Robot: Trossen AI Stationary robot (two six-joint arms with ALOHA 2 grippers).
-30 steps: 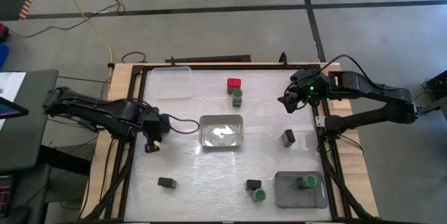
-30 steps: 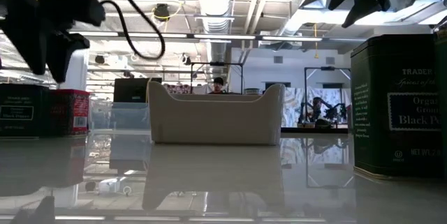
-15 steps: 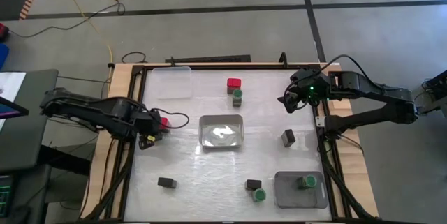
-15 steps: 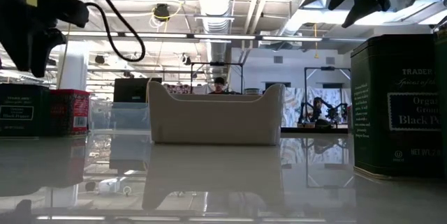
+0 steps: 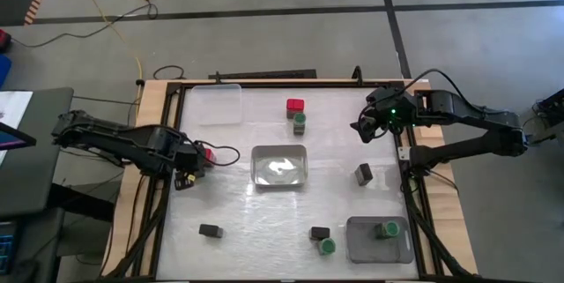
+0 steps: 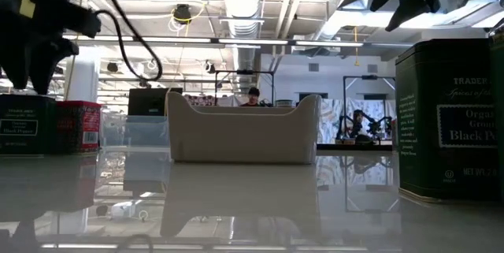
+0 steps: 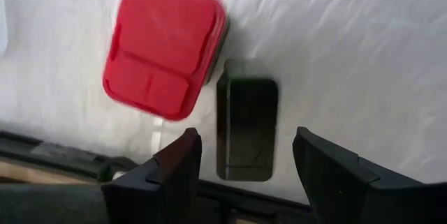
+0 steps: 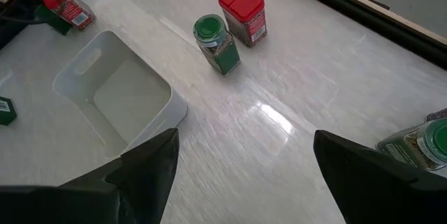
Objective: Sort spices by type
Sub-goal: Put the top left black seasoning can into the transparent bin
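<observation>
A red-capped spice and a black boxy spice stand side by side on the table near its left edge. My left gripper hangs open above them, pointing down, its fingers on either side of the black one and clear of it. The low view shows the left gripper above both tins. My right gripper waits open and raised at the far right. Another red spice and a green-capped one stand at the far middle.
A white bin sits at the centre and a clear tray at the far left. A grey tray at the near right holds a green spice. Loose black boxes and a green spice stand about.
My left gripper has gone a little toward the table's left edge and tipped to point more steeply down, uncovering the red cap in the high view. Its fingers stay open.
</observation>
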